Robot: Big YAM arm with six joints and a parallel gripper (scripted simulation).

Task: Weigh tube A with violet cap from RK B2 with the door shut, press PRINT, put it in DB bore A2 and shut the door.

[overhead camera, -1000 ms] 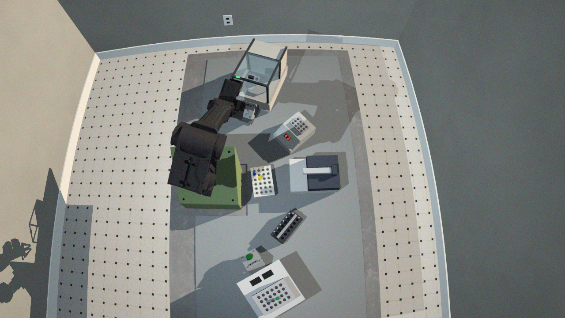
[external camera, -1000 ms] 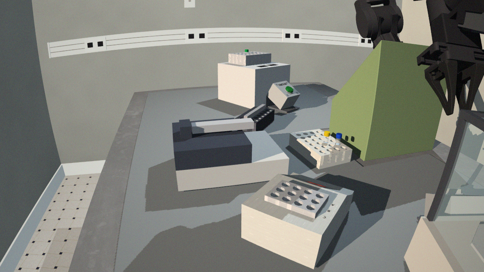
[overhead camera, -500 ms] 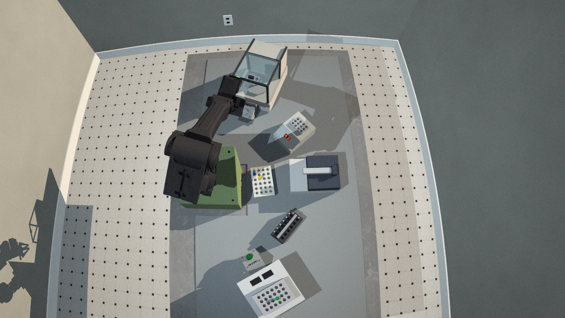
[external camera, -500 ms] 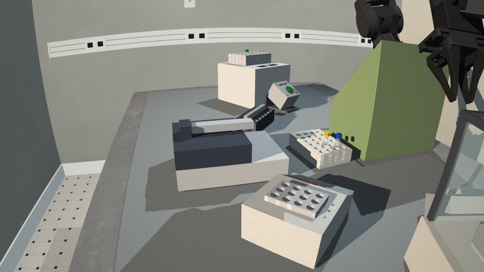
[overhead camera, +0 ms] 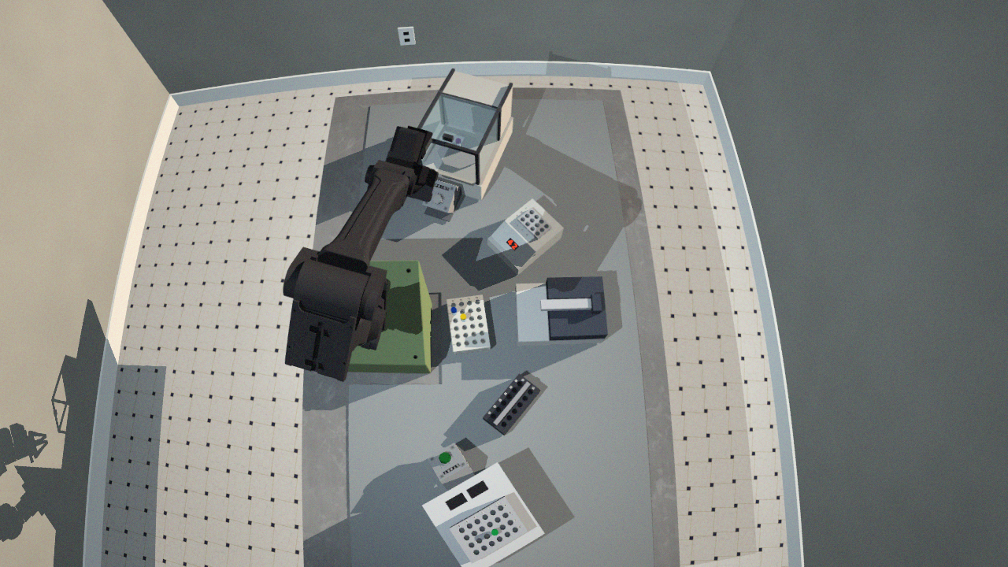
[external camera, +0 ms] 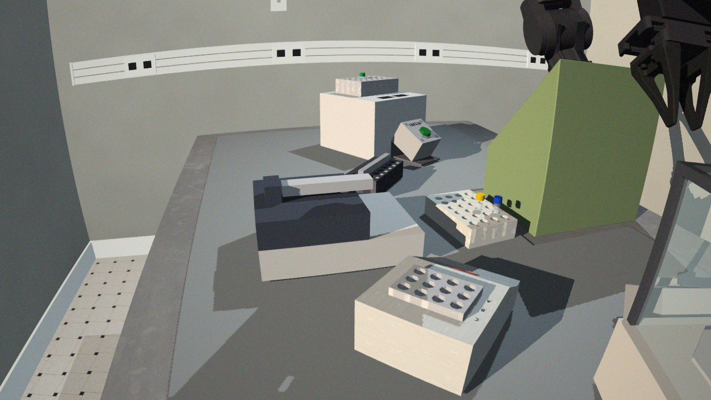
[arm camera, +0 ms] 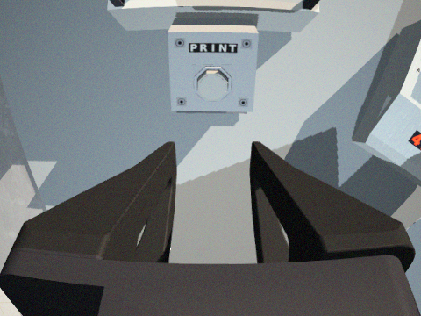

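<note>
The balance (overhead camera: 494, 166) (external camera: 626, 360) stands at the back left of the bench. Its top glass pane appears shut. The violet cap of tube A (overhead camera: 457, 141) shows through the glass, inside the box. The white PRINT key (arm camera: 212, 86) is on the sloping front box, beyond my fingertips in the wrist view. My gripper (arm camera: 213, 155) (external camera: 682, 126) is partly open and empty, above the bench in front of that key and not touching it. The arm hides the lamp's corner of the balance. The dry block (overhead camera: 546, 238) (external camera: 412, 340) stands level, with no tube in its bores.
The tube rack (overhead camera: 470, 347) (external camera: 492, 233) holds a blue-capped (overhead camera: 453, 310) and a yellow-capped tube (overhead camera: 463, 316). The spectrophotometer (overhead camera: 531, 325) (external camera: 323, 261), magnet block (overhead camera: 510, 403) and mixer (overhead camera: 435, 509) (external camera: 348, 124) stand farther off. A green cap (overhead camera: 494, 532) is in the mixer.
</note>
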